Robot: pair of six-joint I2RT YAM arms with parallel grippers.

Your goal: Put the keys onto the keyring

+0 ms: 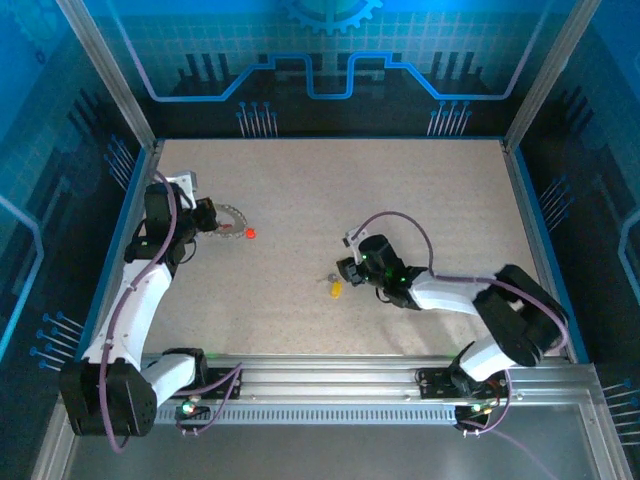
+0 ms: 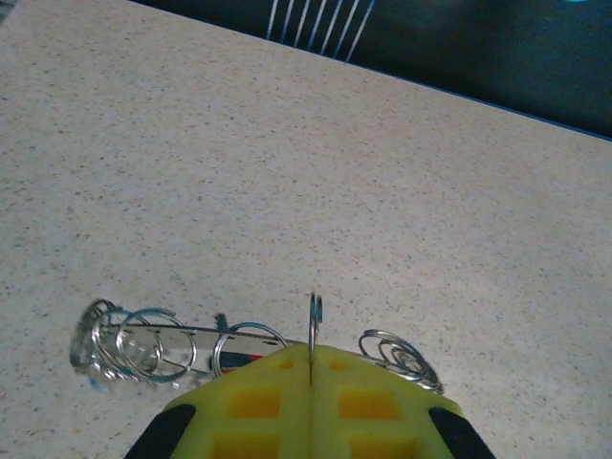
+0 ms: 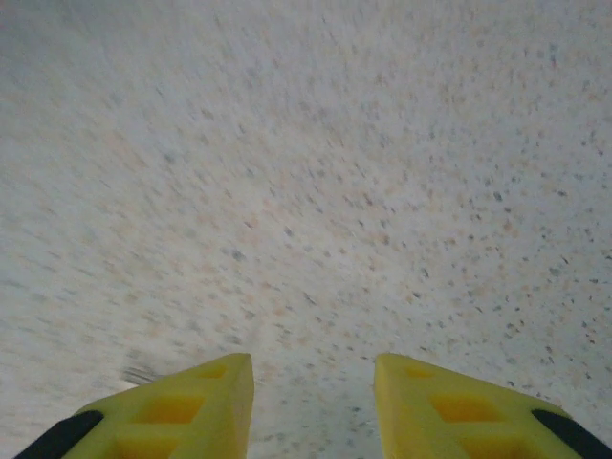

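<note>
— Where is the keyring found?

— The keyring [image 1: 233, 213] is seen held up over the left side of the worktop [image 1: 420, 190], at the tip of the left gripper [image 1: 210, 222]. In the left wrist view, small silver rings [image 2: 143, 339] are seen threaded along its wire. One upright ring [image 2: 315, 314] is pinched between the closed yellow fingers [image 2: 253, 397].

— And the keys?

— A red key [image 1: 250, 234] is seen just beside the keyring, on its right. A yellow key [image 1: 336, 291] is found near the middle, just beside the right gripper [image 1: 345, 270]. That gripper's fingertips [image 3: 196, 397] are held apart over blurred worktop.

— How is the setting described?

— The worktop is beige with dark speckles and is bordered by a blue edge strip [image 1: 525, 215]. It is enclosed by aluminium posts [image 1: 105, 70] and dark, blue-lit walls [image 1: 200, 50] printed with circuit lines and a gear [image 1: 332, 10]. A grooved metal rail [image 1: 330, 375] is fixed along the near edge.
</note>
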